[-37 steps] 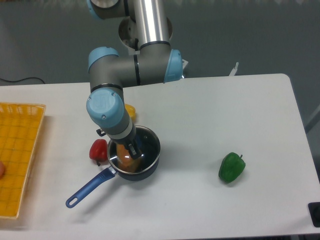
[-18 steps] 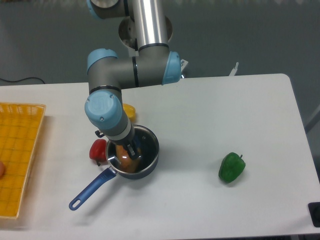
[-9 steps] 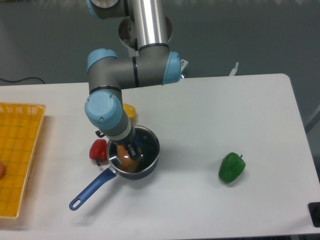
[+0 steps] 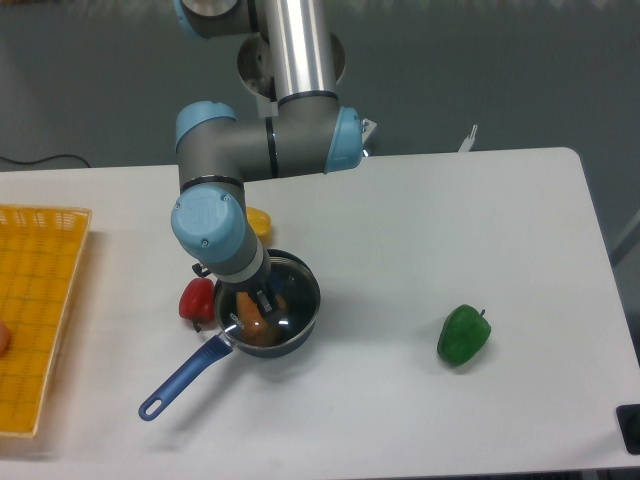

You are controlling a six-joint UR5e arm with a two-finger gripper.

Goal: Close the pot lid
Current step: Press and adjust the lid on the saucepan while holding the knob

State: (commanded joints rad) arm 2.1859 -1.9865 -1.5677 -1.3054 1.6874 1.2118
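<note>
1. We find the pot lid (image 4: 272, 303) seated across the mouth of the pot (image 4: 268, 318), left of the desk's centre and nearer the front edge than the back. Its glass shows glare streaks, and an orange item (image 4: 252, 322) is visible through it inside the pot.
2. We judge the lid is level on the rim so that it can seal the opening; the closing step appears nearly complete.
3. The pot's blue handle (image 4: 185, 377) points toward the front-left corner, away from the arm, so it does not obstruct the wrist.
4. The gripper (image 4: 263, 299) reaches down over the lid's centre. The knob is hidden beneath it; we cannot tell whether the fingers are clamped on it or parted.
5. A red pepper (image 4: 197, 299) lies just beside the pot on its left, a yellow item (image 4: 259, 220) behind it, a green pepper (image 4: 463, 335) well apart to the right, and a yellow basket (image 4: 38, 310) at the left edge.
</note>
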